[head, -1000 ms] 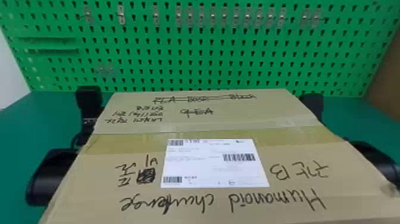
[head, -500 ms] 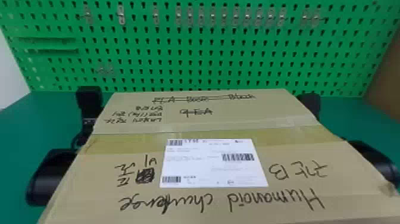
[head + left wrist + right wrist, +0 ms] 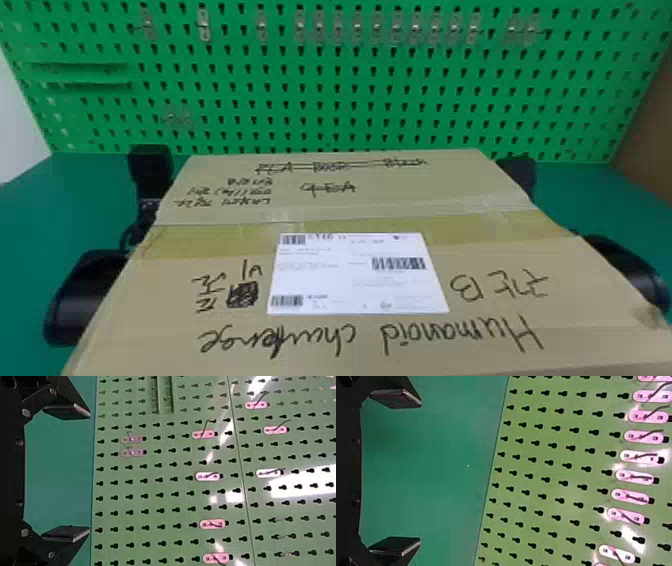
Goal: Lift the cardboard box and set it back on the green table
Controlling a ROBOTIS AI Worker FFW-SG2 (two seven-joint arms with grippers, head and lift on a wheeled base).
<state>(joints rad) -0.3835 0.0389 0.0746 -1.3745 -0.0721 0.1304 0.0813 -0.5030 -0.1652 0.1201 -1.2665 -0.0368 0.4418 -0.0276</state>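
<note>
A green pegboard (image 3: 380, 117) rises behind the green table (image 3: 580, 195). Wrist views show the left gripper (image 3: 150, 167) and right gripper (image 3: 518, 175) with fingers spread wide. The head view shows the cardboard box (image 3: 350, 345) between both arms, partly covering the right gripper, a white label (image 3: 325, 285) on top. Hooks (image 3: 203, 25) line the pegboard.

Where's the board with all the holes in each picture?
Head view: the board is behind the box.
Left wrist view: just beyond the left gripper, past the table.
Right wrist view: beyond the right gripper, past more table.
Shared landmark: little hooks on the board.
</note>
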